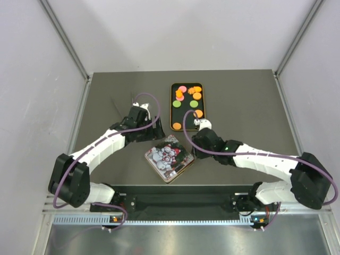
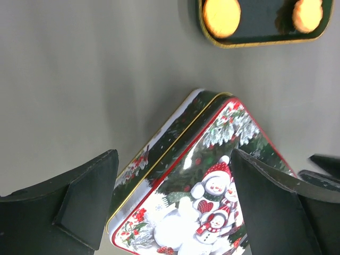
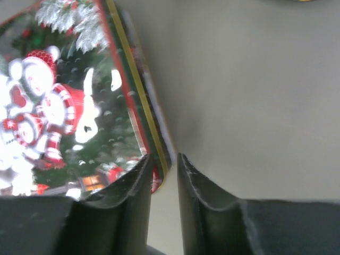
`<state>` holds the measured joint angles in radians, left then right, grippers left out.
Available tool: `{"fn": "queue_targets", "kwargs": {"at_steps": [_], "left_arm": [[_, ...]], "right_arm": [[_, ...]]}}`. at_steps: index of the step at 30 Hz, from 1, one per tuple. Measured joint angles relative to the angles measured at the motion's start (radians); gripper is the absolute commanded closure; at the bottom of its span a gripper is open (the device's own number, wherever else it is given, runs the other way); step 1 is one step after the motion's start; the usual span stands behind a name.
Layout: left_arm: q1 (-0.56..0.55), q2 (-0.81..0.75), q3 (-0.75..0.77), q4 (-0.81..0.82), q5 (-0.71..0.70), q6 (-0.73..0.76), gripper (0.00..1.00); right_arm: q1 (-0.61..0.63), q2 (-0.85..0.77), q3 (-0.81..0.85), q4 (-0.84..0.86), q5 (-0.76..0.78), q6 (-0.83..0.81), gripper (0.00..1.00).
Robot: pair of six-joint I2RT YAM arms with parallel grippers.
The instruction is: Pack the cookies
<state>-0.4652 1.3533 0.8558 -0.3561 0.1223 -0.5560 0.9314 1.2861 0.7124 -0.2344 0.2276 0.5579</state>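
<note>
Several cookies [image 1: 197, 95], orange, pink and green, lie in a dark gold-rimmed tray [image 1: 172, 106] at the back centre. Two orange ones [image 2: 221, 16] show in the left wrist view. A square tin with a snowman lid [image 1: 169, 158] sits closed in front of the tray. My left gripper [image 2: 174, 159] is open and hovers over the tin's far left corner [image 2: 207, 175]; in the top view it [image 1: 150, 138] is at the tin's upper left. My right gripper [image 3: 163, 159] is almost closed, its fingers opening above the tin's right corner rim [image 3: 127, 90]; in the top view it [image 1: 194, 144] is at the tin's right side.
Grey walls with metal posts enclose the dark table [image 1: 249, 106]. The tray stands just behind the right gripper. Purple cables loop over both wrists. The arm bases sit along the near edge.
</note>
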Motion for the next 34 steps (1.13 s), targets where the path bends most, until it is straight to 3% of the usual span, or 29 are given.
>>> {"fn": "queue_targets", "kwargs": {"at_steps": [1,3,4,5,9,15,20,34], "left_arm": [[0.000,0.000,0.008,-0.007,-0.004,0.003,0.09],[0.000,0.000,0.030,-0.014,-0.011,0.009,0.09],[0.000,0.000,0.045,-0.015,-0.015,0.010,0.09],[0.000,0.000,0.060,-0.015,-0.019,0.010,0.09],[0.000,-0.031,0.085,-0.015,-0.043,0.013,0.09],[0.000,-0.198,0.052,-0.017,-0.089,0.013,0.08],[0.001,-0.303,0.012,-0.018,-0.129,0.021,0.09],[0.001,-0.307,-0.003,-0.020,-0.138,0.051,0.09]], "right_arm": [[-0.019,-0.010,0.006,-0.020,-0.009,-0.007,0.45],[-0.071,-0.037,0.022,-0.046,-0.032,-0.029,0.27],[-0.100,-0.060,0.030,-0.054,-0.039,-0.042,0.09],[-0.127,-0.088,0.039,-0.059,-0.042,-0.047,0.01],[-0.218,-0.215,0.074,-0.063,-0.055,-0.087,0.00],[-0.276,-0.344,0.086,-0.055,-0.035,-0.107,0.00],[-0.280,-0.356,0.086,-0.059,0.013,-0.113,0.00],[-0.283,-0.330,0.083,-0.061,0.046,-0.138,0.00]]}}
